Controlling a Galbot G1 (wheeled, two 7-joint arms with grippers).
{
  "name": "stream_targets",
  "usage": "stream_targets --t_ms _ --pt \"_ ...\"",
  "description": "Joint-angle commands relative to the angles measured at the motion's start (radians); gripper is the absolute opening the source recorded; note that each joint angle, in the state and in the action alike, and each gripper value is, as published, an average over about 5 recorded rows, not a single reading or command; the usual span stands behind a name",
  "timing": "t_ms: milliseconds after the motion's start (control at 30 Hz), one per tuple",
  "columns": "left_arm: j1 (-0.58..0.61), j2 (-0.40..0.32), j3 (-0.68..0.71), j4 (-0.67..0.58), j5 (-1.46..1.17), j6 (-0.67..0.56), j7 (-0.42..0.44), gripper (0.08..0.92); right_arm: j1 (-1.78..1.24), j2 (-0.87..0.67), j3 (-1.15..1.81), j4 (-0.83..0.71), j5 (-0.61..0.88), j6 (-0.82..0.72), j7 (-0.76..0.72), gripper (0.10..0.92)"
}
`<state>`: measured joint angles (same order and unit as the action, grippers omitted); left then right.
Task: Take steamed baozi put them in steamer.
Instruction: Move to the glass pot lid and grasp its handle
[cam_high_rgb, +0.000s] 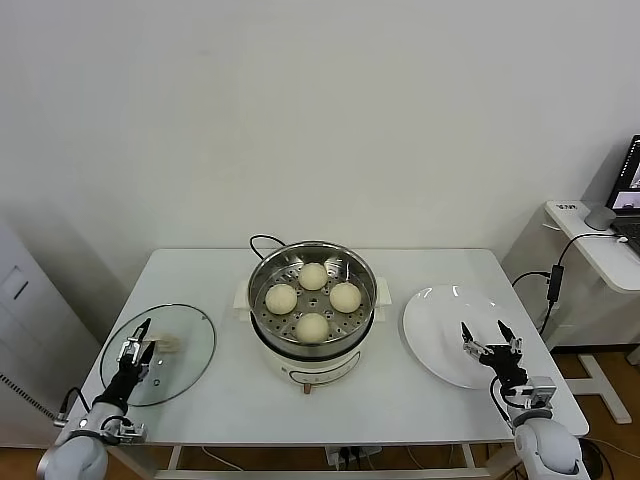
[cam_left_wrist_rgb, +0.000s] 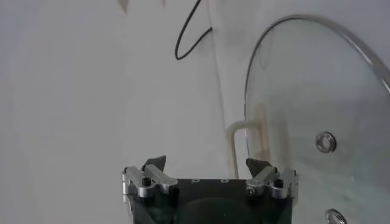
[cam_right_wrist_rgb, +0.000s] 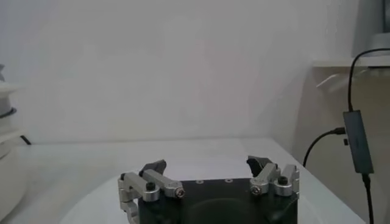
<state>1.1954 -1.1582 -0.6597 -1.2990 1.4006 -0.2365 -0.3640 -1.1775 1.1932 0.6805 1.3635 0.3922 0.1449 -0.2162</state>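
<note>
4 smooth cream-white steamed baozi (cam_high_rgb: 312, 300) sit on the perforated tray inside the shiny steel steamer (cam_high_rgb: 312, 345), at the centre of the white counter (cam_high_rgb: 230, 400). Left pincer (cam_high_rgb: 138, 341), released, hovers over the glass lid (cam_high_rgb: 190, 340); right pincer (cam_high_rgb: 489, 338), released, hovers over the white plate (cam_high_rgb: 440, 320). No writing is legible.

Four cream-white steamed baozi (cam_high_rgb: 313, 298) sit in a diamond on the perforated tray inside my uncovered steel steamer (cam_high_rgb: 312, 345), mid-bench, black cord trailing behind.
</note>
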Motion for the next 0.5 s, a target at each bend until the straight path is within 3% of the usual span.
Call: stream_targets --t_ms 33,133,500 --pt "-0.030 -0.009 0.002 0.041 -0.004 -0.006 -0.005 0.822 0.003 0.002 0.001 -0.011 -0.001 0.001 -0.003 0.823" --pt "-0.037 -0.012 0.003 0.051 -0.017 -0.010 -0.007 0.785 0.004 0.003 0.001 -0.011 -0.001 0.001 -0.005 0.823" --pt "-0.052 -0.020 0.005 0.063 -0.042 -0.018 -0.010 0.473 -0.003 0.005 0.008 -0.010 -0.001 0.000 -0.012 0.823"
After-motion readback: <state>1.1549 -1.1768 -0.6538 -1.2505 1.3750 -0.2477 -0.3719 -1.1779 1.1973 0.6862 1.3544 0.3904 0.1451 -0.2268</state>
